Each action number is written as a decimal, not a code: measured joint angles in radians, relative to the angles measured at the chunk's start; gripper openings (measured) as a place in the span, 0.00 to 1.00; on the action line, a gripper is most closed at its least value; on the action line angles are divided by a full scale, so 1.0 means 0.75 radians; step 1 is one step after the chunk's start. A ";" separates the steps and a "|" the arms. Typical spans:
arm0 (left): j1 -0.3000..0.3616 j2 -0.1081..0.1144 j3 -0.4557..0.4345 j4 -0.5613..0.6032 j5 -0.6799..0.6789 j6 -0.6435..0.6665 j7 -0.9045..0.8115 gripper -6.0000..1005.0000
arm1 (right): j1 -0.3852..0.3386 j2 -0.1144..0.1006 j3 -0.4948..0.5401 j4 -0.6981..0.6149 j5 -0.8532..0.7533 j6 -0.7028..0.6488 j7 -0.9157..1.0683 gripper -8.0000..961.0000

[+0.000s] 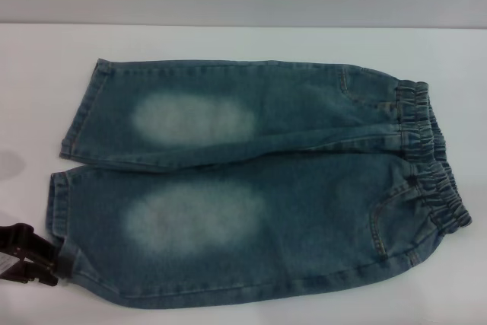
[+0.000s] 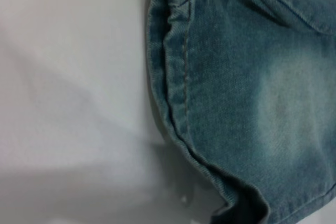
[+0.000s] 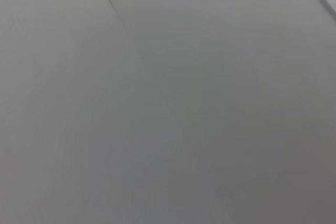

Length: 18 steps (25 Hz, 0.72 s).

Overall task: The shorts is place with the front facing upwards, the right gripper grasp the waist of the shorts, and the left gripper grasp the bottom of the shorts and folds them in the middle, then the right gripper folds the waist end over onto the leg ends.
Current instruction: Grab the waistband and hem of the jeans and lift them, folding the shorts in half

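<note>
The shorts [image 1: 259, 188] lie spread flat and face up on the white tabletop [image 1: 228, 43], both legs side by side and no fold made — so, as I judge it, the whole task is still ahead: the lengthwise fold in the middle, then the waist laid over onto the hems. The left gripper [image 1: 27, 255] is the only one in sight in the head view, a dark claw low at the robot's left, just beside the hem of the nearer leg and seemingly at its corner; whether its jaws are apart or already nipping cloth I cannot tell. The bottom of the shorts [image 1: 67, 180] sits right by those jaws, while the waist end [image 1: 430, 157] lies at the far side of the garment from them, well apart. The right gripper does not show anywhere; its wrist camera sees only a plain pale surface. The denim is mid-blue and looks stiff and fairly thick, with pale, soft-edged oval fades on each leg, a ruffled elastic band at the waist and curved pocket seams. In the left wrist view the hem [image 2: 176, 77] is a doubled, stitched edge — slightly curled, with a small open lip at its lower corner.
</note>
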 joint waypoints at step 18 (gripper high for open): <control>-0.006 -0.003 -0.003 -0.007 -0.003 -0.043 -0.035 0.06 | 0.004 -0.001 -0.016 -0.014 -0.008 0.009 0.006 0.82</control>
